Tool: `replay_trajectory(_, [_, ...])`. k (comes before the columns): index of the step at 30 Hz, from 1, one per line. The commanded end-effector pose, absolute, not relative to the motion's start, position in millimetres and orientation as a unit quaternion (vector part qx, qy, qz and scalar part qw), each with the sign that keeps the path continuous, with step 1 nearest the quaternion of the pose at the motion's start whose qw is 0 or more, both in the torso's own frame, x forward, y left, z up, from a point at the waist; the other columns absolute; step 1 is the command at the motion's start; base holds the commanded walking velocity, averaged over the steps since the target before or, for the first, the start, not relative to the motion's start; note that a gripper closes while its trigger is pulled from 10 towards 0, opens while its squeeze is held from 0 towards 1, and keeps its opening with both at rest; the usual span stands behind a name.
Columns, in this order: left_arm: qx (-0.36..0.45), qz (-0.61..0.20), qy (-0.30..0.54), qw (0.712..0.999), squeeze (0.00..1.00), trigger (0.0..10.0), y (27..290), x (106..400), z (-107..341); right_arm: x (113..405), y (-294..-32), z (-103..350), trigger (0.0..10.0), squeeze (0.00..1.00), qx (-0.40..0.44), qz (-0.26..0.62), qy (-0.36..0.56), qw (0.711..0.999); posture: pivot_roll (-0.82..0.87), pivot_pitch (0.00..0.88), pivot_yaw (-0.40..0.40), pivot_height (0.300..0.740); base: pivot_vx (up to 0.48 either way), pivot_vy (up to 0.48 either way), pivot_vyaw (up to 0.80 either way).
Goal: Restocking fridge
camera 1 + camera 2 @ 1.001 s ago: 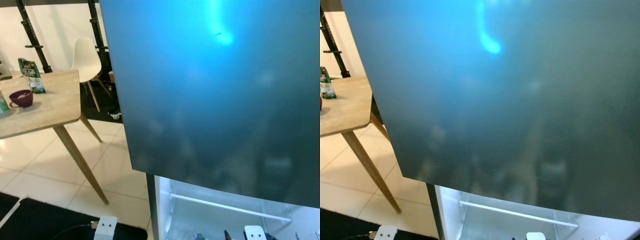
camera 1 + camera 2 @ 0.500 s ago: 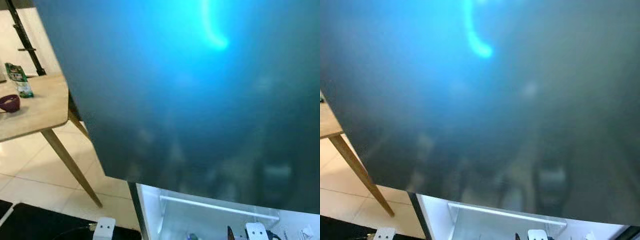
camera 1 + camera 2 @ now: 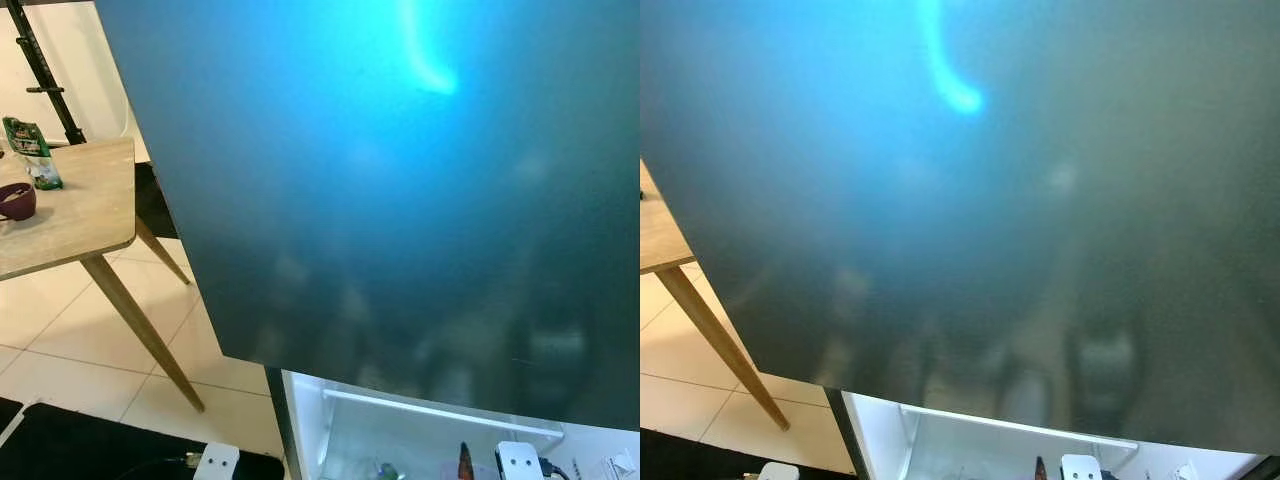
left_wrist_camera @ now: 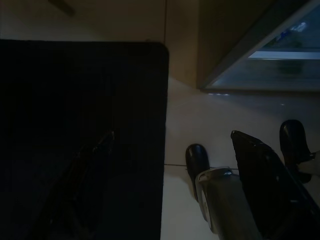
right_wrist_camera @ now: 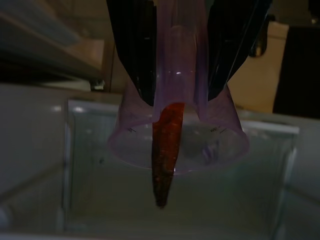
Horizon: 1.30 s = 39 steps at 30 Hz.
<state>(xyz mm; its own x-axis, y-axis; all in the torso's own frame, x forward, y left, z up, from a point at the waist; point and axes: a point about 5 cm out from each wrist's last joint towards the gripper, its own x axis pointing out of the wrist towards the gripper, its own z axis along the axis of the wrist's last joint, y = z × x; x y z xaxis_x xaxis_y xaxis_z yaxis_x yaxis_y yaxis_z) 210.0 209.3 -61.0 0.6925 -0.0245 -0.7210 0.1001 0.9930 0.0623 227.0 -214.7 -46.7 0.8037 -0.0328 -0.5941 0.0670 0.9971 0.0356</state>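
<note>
I read right hand pinching clear purple plastic cup holding orange carrot, over lit white fridge compartment for stocking. Left hand idle, grip: cannot tell.

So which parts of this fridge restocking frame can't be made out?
- Fridge shelves: in the eye views the dark fridge door covers most of the picture, so just a strip of white interior shows.
- Carrot in the clear cup: its upper end is hidden between the right gripper fingers.
- Green packet on the wooden table: label too small.
- Left wrist view: too dark; left gripper hangs idle.
</note>
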Motion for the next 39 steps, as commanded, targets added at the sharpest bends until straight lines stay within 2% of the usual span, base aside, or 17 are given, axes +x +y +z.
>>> replay_trajectory(1, [0.05,-0.03,0.398,0.916,0.0,10.0,215.1,203.2,-63.7,227.1,-214.8,-45.6,10.0,0.0,0.031,-0.029,0.303,0.952,-0.07,0.128,0.033,0.72,0.0,0.0,0.0])
replay_trajectory(19, [0.066,-0.052,0.391,0.917,0.0,10.0,212.6,205.2,-62.2,250.3,-207.0,-16.9,10.0,0.0,0.052,-0.011,0.182,0.982,-0.07,0.13,0.038,0.701,0.0,0.0,0.0])
replay_trajectory(26, [0.068,-0.056,0.391,0.916,0.0,10.0,212.0,204.0,-62.9,245.8,-202.8,-16.8,10.0,0.0,0.055,0.023,0.175,0.983,-0.07,0.128,0.038,0.701,0.0,0.0,0.0])
replay_trajectory(31, [0.07,-0.06,0.393,0.915,0.0,10.0,211.1,202.4,-63.9,236.3,-199.3,-21.5,10.0,0.0,0.051,0.053,0.181,0.981,-0.07,0.123,0.035,0.701,0.0,0.0,0.0])
replay_trajectory(32, [0.069,-0.061,0.392,0.915,0.0,10.0,210.4,201.3,-64.5,226.9,-200.8,-21.5,10.0,0.0,0.042,0.061,0.166,0.983,-0.07,0.12,0.029,0.701,0.0,0.0,0.0])
replay_trajectory(39, [0.064,-0.056,0.39,0.917,0.0,10.0,210.6,199.4,-65.2,215.6,-209.8,-11.5,10.0,0.0,0.046,0.014,0.105,0.993,-0.07,0.116,0.02,0.701,0.0,0.0,0.0])
